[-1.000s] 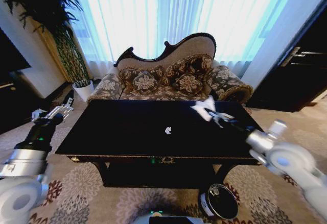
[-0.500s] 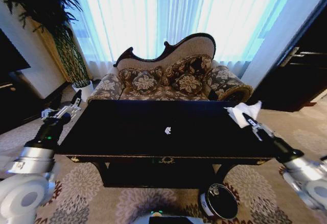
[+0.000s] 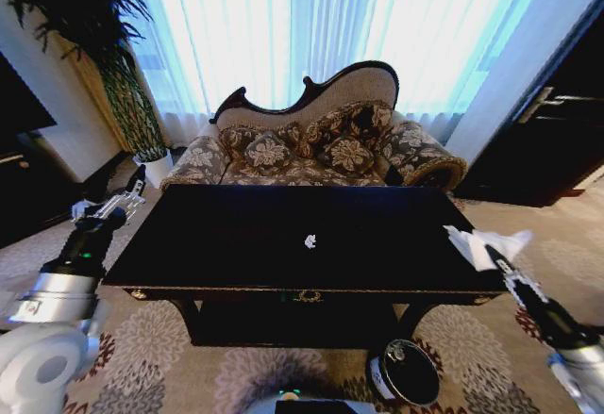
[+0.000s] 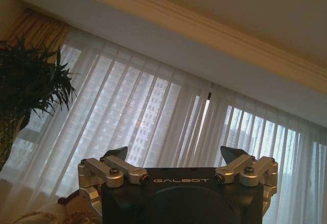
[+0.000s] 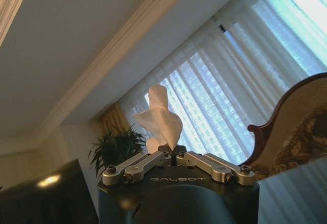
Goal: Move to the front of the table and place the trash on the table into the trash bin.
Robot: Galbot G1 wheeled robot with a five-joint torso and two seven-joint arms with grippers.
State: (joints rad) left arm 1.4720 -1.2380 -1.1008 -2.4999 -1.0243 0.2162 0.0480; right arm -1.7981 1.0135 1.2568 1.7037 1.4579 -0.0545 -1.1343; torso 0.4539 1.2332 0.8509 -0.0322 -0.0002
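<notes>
Bright sheer curtains behind an ornate sofa, potted plant at far left, patterned carpet underfoot. Glossy black bench with gold trim across the middle of the head view. Tiny white scrap lying near the bench's centre, well apart from both tools.

Right tool raised off the bench's right end, just past its front right corner, pinched tight on a crumpled white tissue. Tissue sticking up and out from the fingertips, spread like a small fan, clear of the bench top. Same hold seen from the right wrist: right tool with fingers drawn together at the middle, tissue rising upright from between them against the curtains and ceiling.

Black bin with a white label standing on the carpet by the bench's front right leg, below and to the left of the held tissue, well apart from it.

Left tool lifted beside the bench's left end, near its far corner, touching nothing. From the left wrist, left tool spread wide, dark fingertips far apart, nothing between them, pointing up toward curtains and ceiling moulding.
</notes>
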